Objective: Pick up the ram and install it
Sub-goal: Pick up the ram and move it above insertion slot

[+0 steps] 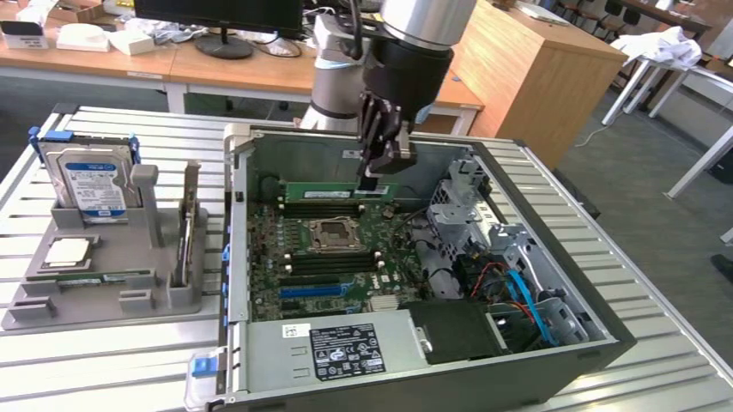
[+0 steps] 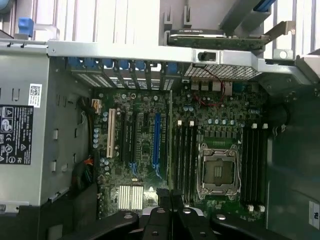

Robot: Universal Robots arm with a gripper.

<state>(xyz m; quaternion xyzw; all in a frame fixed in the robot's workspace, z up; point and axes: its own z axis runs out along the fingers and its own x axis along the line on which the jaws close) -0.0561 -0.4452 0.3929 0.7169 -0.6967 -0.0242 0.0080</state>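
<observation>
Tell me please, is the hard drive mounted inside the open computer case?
No, the hard drive stands upright in the gray holder outside the computer case, on the exterior view's left.

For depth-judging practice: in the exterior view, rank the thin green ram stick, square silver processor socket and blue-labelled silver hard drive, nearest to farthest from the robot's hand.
1. Thin green ram stick: gripped in the hand.
2. Square silver processor socket: on the motherboard.
3. Blue-labelled silver hard drive: grey stand, exterior view's left.
</observation>
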